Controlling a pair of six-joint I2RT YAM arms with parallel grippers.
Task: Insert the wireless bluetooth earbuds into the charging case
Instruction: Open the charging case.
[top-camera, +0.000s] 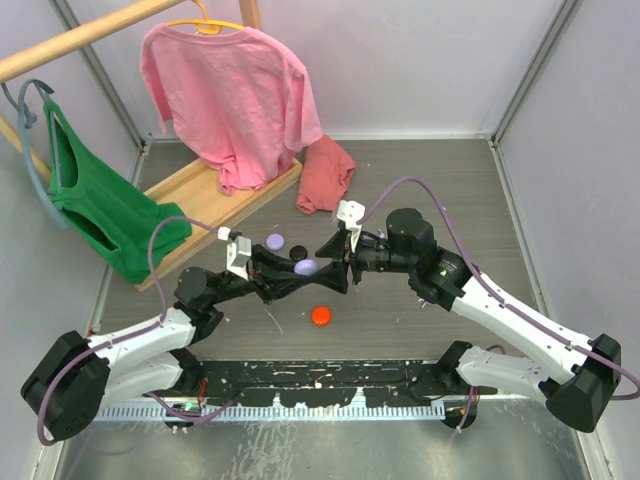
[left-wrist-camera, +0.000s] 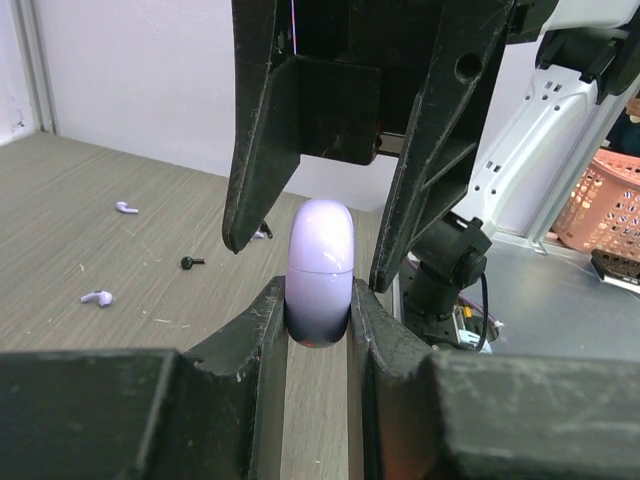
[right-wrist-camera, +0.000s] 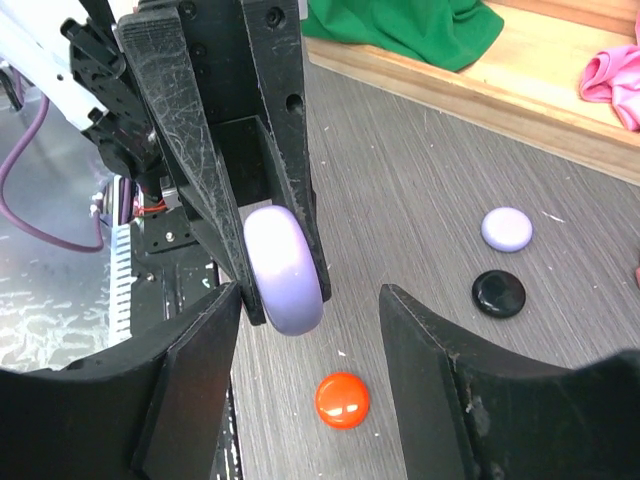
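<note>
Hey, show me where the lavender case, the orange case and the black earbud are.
lavender case (left-wrist-camera: 320, 262), left wrist view, middle of its rounded edge.
orange case (right-wrist-camera: 342, 400), right wrist view, centre of its top.
black earbud (left-wrist-camera: 190, 262), left wrist view, its middle.

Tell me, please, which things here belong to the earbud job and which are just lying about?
Job: lavender case in the left claw; open right claw; lavender earbuds; black earbud; orange-red puck; black puck; lavender puck (probably cases too).

Lying about: pink T-shirt; green top; red cloth; wooden rack; pink basket.
</note>
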